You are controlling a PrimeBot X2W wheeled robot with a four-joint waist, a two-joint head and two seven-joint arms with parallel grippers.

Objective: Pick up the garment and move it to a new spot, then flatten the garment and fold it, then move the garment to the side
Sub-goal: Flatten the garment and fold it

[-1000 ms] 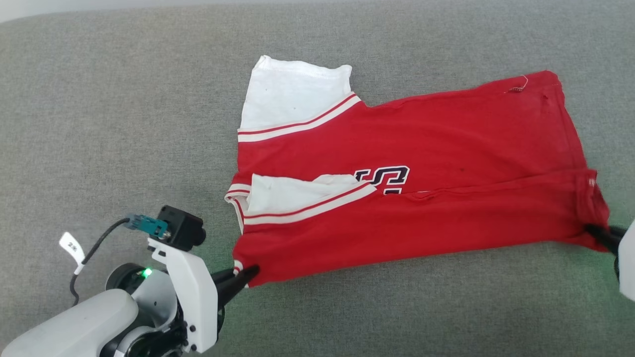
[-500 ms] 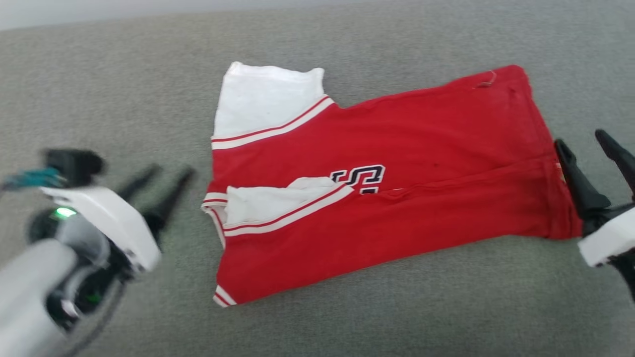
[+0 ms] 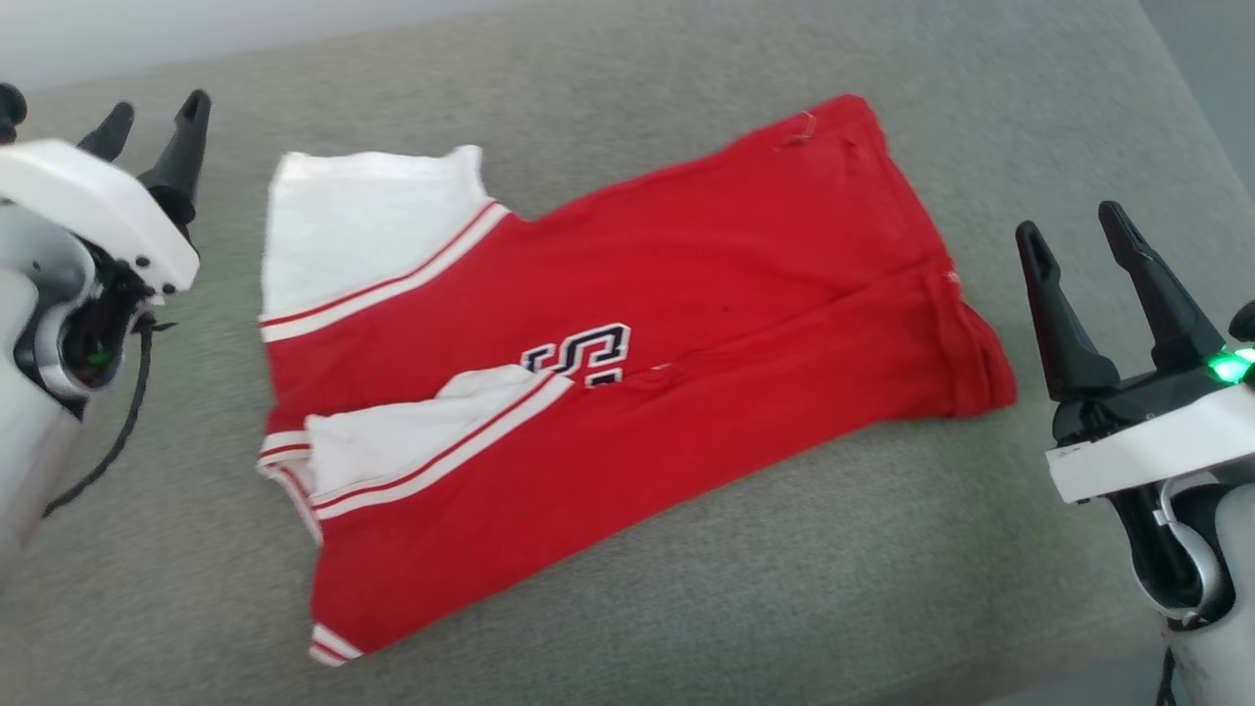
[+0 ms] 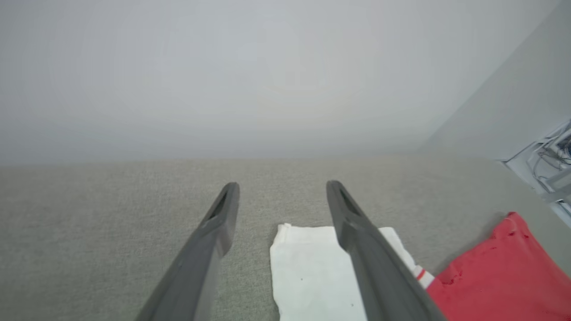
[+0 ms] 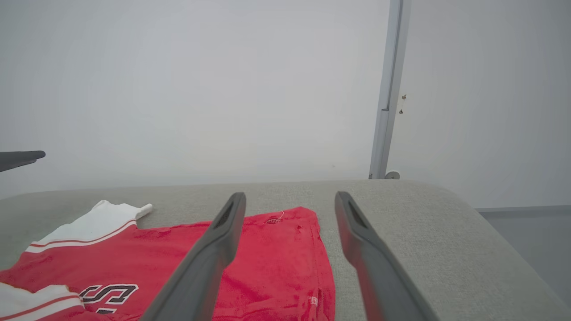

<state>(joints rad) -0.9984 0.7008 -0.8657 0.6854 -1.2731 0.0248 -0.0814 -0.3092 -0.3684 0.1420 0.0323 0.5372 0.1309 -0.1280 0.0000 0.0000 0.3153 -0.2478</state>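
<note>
The garment, a red T-shirt with white sleeves and striped trim, lies flat on the grey cushion, its near long edge folded over onto the body. One white sleeve sticks out at the far left; the other lies folded in over the chest. My left gripper hangs open at the upper left, off the cloth, beside that sleeve. My right gripper stands open to the right of the hem, holding nothing; past its fingers the red hem lies below.
The grey upholstered surface carries the shirt; its rounded right end drops to a pale floor. A white wall with a vertical pipe stands behind it. Some cables and hardware show at the far right of the left wrist view.
Both grippers have let go of the shirt's near corners, opened, and drawn up and away to either side. The head camera has shifted, so the shirt sits further left and more tilted.
</note>
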